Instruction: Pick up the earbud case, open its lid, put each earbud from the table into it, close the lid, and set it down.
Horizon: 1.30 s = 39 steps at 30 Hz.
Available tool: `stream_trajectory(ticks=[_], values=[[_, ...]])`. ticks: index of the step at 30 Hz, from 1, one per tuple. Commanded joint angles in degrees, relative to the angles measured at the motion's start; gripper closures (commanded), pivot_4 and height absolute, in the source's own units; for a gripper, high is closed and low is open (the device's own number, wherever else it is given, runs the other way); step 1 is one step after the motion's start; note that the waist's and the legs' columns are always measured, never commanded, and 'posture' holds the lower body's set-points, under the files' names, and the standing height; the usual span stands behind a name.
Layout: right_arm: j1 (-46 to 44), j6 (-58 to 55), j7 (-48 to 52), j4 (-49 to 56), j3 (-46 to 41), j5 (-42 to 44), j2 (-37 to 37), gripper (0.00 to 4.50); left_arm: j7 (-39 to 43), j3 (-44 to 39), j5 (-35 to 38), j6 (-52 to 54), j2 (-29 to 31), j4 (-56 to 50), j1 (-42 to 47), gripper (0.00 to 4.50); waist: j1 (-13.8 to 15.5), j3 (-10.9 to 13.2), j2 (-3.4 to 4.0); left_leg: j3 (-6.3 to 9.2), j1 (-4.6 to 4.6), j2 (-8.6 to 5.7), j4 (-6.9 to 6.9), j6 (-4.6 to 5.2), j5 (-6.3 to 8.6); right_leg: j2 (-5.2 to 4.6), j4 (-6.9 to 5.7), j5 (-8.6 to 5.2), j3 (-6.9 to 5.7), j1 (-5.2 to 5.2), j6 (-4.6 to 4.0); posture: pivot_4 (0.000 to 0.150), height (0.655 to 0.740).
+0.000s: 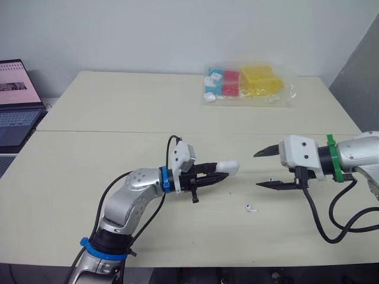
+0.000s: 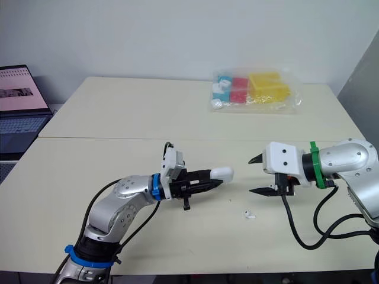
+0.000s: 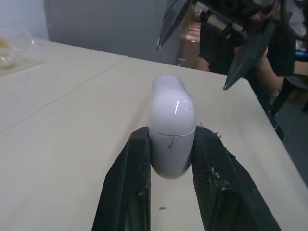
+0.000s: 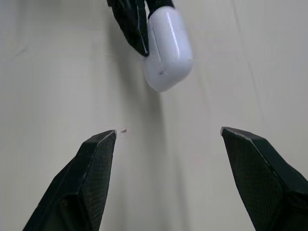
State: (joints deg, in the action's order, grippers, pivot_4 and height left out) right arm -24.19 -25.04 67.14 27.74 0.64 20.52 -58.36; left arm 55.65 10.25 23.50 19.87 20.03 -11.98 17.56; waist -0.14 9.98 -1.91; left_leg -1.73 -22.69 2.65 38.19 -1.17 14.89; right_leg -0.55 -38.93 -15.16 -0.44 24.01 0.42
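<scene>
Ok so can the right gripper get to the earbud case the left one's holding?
Probably yes. The right gripper is open and faces the earbud case, whose free end sticks out past the left gripper, with nothing between them.

Laptop [image 1: 18, 100] cut off by the left picture edge. Earbud [image 1: 251, 207] on the table [image 1: 118, 106] too small for detail. Lower end of the case [image 3: 172, 122] hidden between the left gripper's [image 1: 218, 173] fingers.

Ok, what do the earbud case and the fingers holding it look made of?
Earbud case: glossy white hard plastic, judging by sharp highlights and a thin lid seam. Fingers of the left gripper: matte black, finely textured, likely plastic or rubber; unclear which.
</scene>
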Motion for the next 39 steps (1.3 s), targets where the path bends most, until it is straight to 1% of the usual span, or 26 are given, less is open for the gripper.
stream_trajectory(ticks=[1, 3, 7, 14, 17, 28, 35, 38, 39], values=[[-1.38, 2.16, -2.33, 2.28, -1.94, 1.23, 2.27, 0.86, 0.31, 1.42, -2.31, -6.76, -1.04, 0.10, 0.26, 3.71, 0.04, 0.00, 0.00, 0.01, 0.00, 0.00, 0.01, -0.01, -0.01, 0.00, -0.01, 0.01, 0.00, -0.01, 0.00, 0.150, 0.7378], [-2.39, 1.25, -4.08, 3.20, 0.25, 0.17, 4.04, 0.86, 0.31, 1.96, -2.61, -7.72, -1.48, 0.42, 0.53, 3.71, 0.06, 0.00, 0.00, 0.02, -0.01, -0.01, 0.01, 0.00, -0.01, 0.00, -0.01, 0.01, -0.01, -0.01, -0.01, 0.150, 0.7378], [-5.67, 1.41, -7.15, 1.95, 6.46, -5.30, 7.36, 0.86, 0.52, 2.23, -3.06, -8.80, -1.53, 1.66, 1.59, 3.71, -0.03, -0.01, 0.01, -0.01, 0.00, 0.00, 0.01, -0.01, -0.01, 0.01, -0.01, 0.01, 0.01, 0.01, -0.01, 0.150, 0.7378], [-8.06, -0.55, -7.61, 1.11, 9.30, -6.83, 9.03, 0.86, 0.91, 2.59, -3.53, -9.67, -1.19, 2.53, 1.90, 3.71, 0.04, 0.00, 0.01, 0.00, -0.06, 0.00, 0.00, 0.00, -0.01, 0.01, 0.05, 0.07, 0.00, 0.02, -0.12, 0.150, 0.7378], [-9.24, -1.61, -8.36, 0.66, 9.65, -6.97, 10.04, 0.86, 1.34, 3.13, -4.21, -10.64, -0.90, 2.49, 1.66, 3.71, 0.04, 0.00, 0.01, -0.01, -0.05, 0.00, 0.00, 0.00, -0.01, 0.01, 0.04, 0.07, 0.00, 0.03, -0.12, 0.150, 0.7378], [-11.48, -2.57, -8.09, -0.52, 9.43, -6.92, 9.94, 0.86, 1.39, 3.39, -3.91, -10.10, -0.64, 2.59, 1.73, 3.71, 0.01, 0.00, 0.01, 0.00, -0.04, 0.02, 0.00, 0.00, -0.01, 0.03, 0.02, 0.07, -0.01, 0.03, -0.12, 0.150, 0.7378], [-11.62, -4.90, -7.67, 0.31, 8.29, -4.78, 9.68, 0.86, 0.81, 3.22, -3.78, -9.13, -0.83, 2.26, 1.56, 3.71, 0.03, 0.00, 0.01, 0.01, -0.04, 0.02, 0.00, 0.00, -0.01, 0.03, 0.02, 0.08, -0.02, 0.03, -0.13, 0.150, 0.7378], [-9.92, -7.14, -4.71, 2.54, 7.52, -1.38, 7.77, 0.86, 0.86, 3.08, -3.75, -9.04, -0.70, 2.36, 1.85, 3.71, 0.04, 0.00, 0.01, 0.02, -0.05, 0.02, 0.00, 0.00, -0.01, 0.03, 0.01, 0.08, -0.02, 0.03, -0.13, 0.150, 0.7378], [-9.38, -6.82, -4.48, 2.76, 7.80, -1.58, 7.36, 0.86, 0.78, 3.03, -3.62, -8.83, -0.78, 2.19, 1.92, 3.71, 0.05, 0.00, 0.01, 0.03, -0.06, 0.02, -0.01, 0.00, -0.01, 0.03, 0.02, 0.08, -0.03, 0.03, -0.13, 0.150, 0.7378]])
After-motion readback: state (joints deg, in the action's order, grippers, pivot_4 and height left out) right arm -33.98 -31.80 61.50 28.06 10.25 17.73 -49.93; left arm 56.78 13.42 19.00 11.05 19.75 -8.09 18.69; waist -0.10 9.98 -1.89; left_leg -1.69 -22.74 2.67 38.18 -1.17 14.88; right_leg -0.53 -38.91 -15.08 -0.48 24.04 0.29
